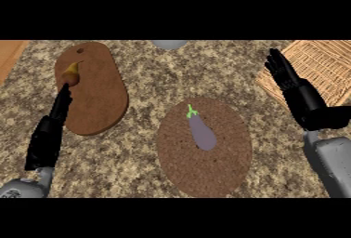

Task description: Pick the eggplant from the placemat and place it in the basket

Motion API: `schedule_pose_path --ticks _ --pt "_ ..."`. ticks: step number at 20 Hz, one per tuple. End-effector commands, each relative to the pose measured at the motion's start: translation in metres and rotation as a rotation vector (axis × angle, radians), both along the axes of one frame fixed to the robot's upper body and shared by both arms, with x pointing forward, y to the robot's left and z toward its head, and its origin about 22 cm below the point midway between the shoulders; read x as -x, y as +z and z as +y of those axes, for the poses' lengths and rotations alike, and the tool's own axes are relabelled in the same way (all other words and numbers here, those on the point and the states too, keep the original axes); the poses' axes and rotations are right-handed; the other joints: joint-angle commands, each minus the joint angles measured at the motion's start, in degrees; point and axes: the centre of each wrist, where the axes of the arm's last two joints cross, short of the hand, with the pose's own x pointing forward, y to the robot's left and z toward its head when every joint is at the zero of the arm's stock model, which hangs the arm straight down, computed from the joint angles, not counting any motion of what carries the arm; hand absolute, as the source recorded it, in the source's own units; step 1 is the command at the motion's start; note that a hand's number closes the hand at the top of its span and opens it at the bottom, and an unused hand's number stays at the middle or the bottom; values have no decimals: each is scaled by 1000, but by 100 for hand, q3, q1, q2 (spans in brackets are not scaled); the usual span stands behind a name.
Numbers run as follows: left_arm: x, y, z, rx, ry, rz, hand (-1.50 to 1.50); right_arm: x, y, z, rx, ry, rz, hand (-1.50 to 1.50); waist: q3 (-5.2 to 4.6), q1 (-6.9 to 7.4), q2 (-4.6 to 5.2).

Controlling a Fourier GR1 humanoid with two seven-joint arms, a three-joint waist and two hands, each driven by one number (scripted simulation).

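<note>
Eggplant (202, 132) on placemat (226, 172), stem pointing away

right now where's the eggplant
In the head view, the eggplant lies on the round brown placemat, centre-right on the counter, between both robot hands, untouched.

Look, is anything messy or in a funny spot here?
Nothing is spilled or broken. The eggplant lies flat on the round placemat, not yet in the basket. One small oddity: a pear sits at the cutting board's left edge, by the left hand.
</note>
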Motion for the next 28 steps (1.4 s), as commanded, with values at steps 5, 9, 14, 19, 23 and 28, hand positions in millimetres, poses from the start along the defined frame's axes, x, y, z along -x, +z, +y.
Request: schedule_pose_path --ticks 5,9,14,19,23,28 --pt "-21 23 -6 103 -43 -41 0 -35 -14 -16 427 -124 533 150 -24 613 228" --pt "-27 16 -6 207 -61 32 0 -53 -26 108 290 77 568 150 17 534 150" --pt "-37 19 5 195 -34 39 0 -69 -10 144 674 -224 506 -150 -5 483 107" --pt "-39 11 -4 202 -41 39 0 -108 44 156 925 -375 546 -150 7 489 136" --pt "-45 22 0 207 -57 29 0 -124 84 164 1144 -187 782 -150 -1 584 158" --pt "-44 13 3 186 -42 26 0 -136 94 157 1300 89 1059 -150 -2 515 173"
